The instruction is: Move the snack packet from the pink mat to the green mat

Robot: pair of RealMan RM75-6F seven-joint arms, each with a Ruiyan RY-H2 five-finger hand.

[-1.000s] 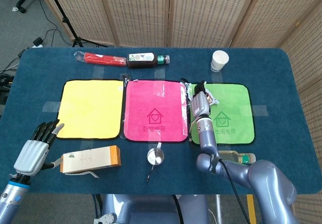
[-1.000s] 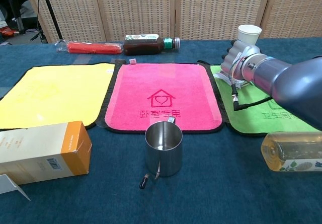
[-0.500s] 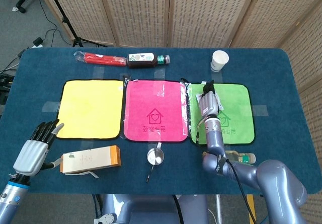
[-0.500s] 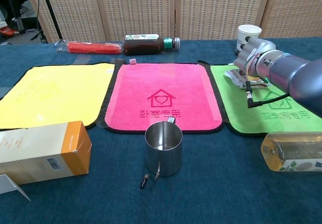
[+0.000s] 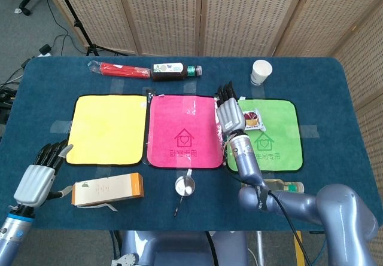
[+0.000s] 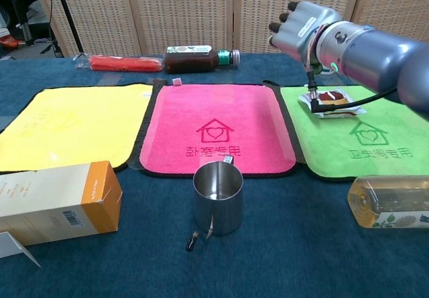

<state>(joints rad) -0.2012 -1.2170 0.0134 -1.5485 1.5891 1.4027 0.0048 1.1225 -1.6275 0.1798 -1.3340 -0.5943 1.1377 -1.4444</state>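
Observation:
The snack packet [image 5: 251,120] [image 6: 330,101], clear wrap with a brown and red snack inside, lies on the green mat [image 5: 275,149] [image 6: 375,144] near its far left corner. Nothing lies on the pink mat [image 5: 184,131] [image 6: 218,127]. My right hand [image 5: 227,111] [image 6: 301,30] hovers above the seam between the pink and green mats, fingers spread and holding nothing, clear of the packet. My left hand [image 5: 39,179] rests open near the table's front left edge, beside the orange box; the chest view does not show it.
A yellow mat [image 5: 108,128] lies left of the pink one. An orange and white box [image 5: 108,189] [image 6: 53,203], a steel cup [image 5: 184,187] [image 6: 217,197] and a lying bottle [image 5: 286,186] [image 6: 389,201] line the front. A red packet [image 5: 119,70], dark bottle [image 5: 173,70] and paper cup [image 5: 261,71] are at the back.
My right hand has let go of the snack packet on the green mat, lifted and drawn back left toward the pink mat. The left hand barely shifted.

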